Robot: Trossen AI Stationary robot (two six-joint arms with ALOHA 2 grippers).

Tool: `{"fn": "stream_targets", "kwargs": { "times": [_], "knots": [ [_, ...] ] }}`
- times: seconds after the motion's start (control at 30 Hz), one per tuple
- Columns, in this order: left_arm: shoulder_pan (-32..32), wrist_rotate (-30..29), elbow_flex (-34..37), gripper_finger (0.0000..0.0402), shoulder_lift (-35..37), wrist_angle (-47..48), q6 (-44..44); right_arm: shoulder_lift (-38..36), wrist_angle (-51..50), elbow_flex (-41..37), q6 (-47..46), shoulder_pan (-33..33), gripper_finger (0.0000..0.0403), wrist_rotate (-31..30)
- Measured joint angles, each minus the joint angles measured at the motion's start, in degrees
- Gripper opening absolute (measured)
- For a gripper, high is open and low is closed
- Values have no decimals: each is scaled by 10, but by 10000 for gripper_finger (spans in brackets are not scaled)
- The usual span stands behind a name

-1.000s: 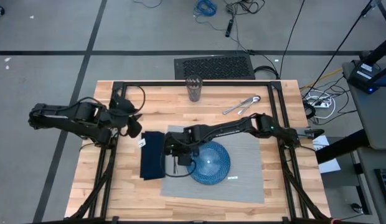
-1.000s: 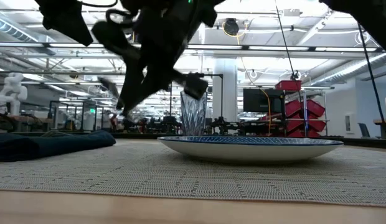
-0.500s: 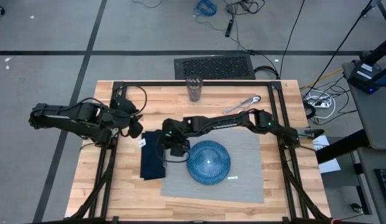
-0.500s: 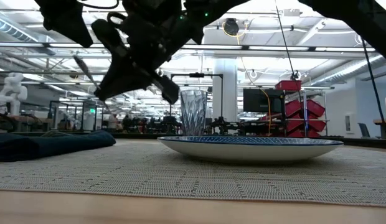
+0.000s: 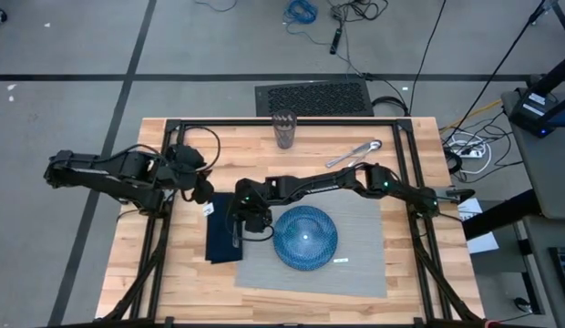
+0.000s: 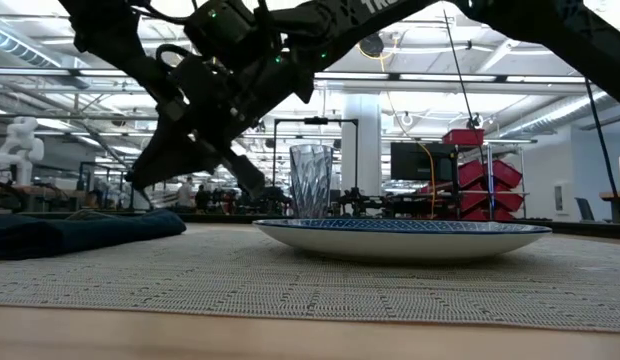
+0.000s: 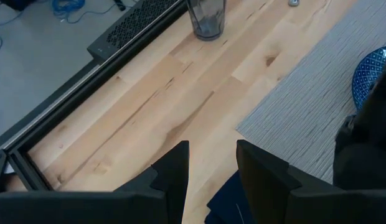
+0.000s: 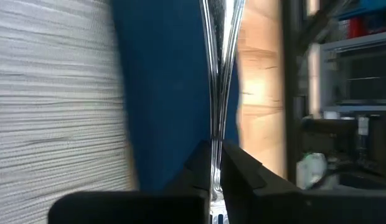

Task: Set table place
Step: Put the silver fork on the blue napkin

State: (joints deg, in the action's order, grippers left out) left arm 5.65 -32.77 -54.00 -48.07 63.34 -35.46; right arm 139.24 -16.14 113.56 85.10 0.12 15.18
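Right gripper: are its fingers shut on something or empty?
Shut on a fork. In the right wrist view the right gripper pinches the fork's metal handle, handle end out over the navy napkin.

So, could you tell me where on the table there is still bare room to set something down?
The placemat is bare to the right of the blue plate and along its near edge. Bare wood lies between the glass and the left gripper, and near the table front-left corner. It is crowded over the navy napkin, where the right gripper holds a fork.
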Motion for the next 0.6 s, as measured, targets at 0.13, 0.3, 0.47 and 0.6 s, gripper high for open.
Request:
{"fn": "stream_targets", "kwargs": {
  "times": [0.13,0.3,0.47,0.6],
  "knots": [
    [0,0,0,121,0,-1,0,3,25,0,-2,0,0,0],
    [0,0,0,121,0,-4,-1,4,48,0,-12,0,0,0],
    [0,0,0,121,0,-5,-1,4,48,0,-19,0,4,2],
    [0,0,0,121,0,-17,1,4,48,0,-19,0,12,2]
  ]
}}
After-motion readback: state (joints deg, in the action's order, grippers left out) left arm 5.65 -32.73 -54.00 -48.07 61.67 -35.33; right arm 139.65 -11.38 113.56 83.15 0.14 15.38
